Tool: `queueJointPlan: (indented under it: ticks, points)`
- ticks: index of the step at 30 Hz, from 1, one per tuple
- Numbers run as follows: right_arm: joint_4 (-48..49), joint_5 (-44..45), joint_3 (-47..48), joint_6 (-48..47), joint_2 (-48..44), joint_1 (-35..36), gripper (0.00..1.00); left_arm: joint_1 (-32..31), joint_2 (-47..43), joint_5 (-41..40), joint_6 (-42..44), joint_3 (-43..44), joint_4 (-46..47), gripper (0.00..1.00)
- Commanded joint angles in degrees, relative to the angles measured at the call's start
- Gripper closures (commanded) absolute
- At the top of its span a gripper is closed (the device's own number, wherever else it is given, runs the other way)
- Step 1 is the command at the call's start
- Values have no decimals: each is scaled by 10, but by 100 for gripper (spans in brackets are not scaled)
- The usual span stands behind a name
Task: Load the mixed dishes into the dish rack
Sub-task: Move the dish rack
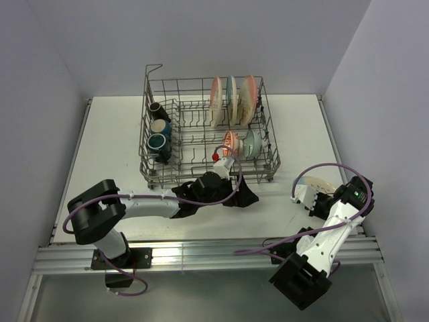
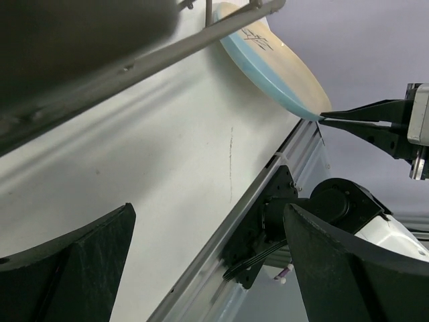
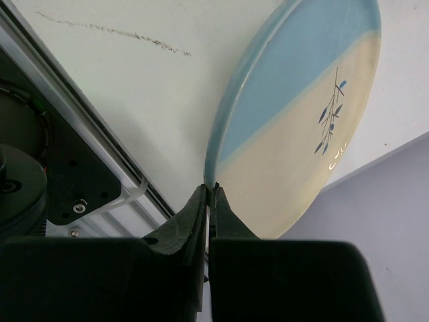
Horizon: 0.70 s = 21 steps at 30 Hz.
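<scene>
The grey wire dish rack (image 1: pixel 151 127) stands at the back centre of the table. In it, three two-tone plates (image 1: pixel 232 99) stand upright at the back right, small mugs (image 1: pixel 159 127) lie on the left, and an orange-red bowl (image 1: pixel 230 141) and a pale green bowl (image 1: pixel 253 142) sit on the right. A cream and light-blue plate (image 3: pixel 301 114) (image 1: pixel 320 183) (image 2: pixel 275 60) is tilted up off the table at the right. My right gripper (image 3: pixel 211 191) (image 1: pixel 314 196) (image 2: pixel 327 119) is shut on its rim. My left gripper (image 2: pixel 208 268) (image 1: pixel 241 194) hovers open just in front of the rack, holding nothing.
The table's metal front rail (image 2: pixel 221 248) (image 3: pixel 100 141) runs close under both grippers. A rack wire (image 2: pixel 167 54) crosses just above my left gripper. Walls close in the table at left, right and back.
</scene>
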Motion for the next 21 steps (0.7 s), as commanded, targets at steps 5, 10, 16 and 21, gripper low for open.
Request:
queueJointPlan:
  ticks: [5, 10, 16, 21]
  points:
    - [-18, -46, 2, -179, -13, -1, 100, -12, -72, -225, 126, -28, 306, 1]
    - [-17, -57, -15, -176, -28, -1, 100, -15, -16, -221, 102, -79, 474, 1]
    - [-7, -66, -27, -168, -28, -1, 100, -16, 55, -227, 153, -87, 649, 2]
    - [2, -77, -27, -160, -23, -1, 100, 5, 113, -111, 182, -88, 755, 4]
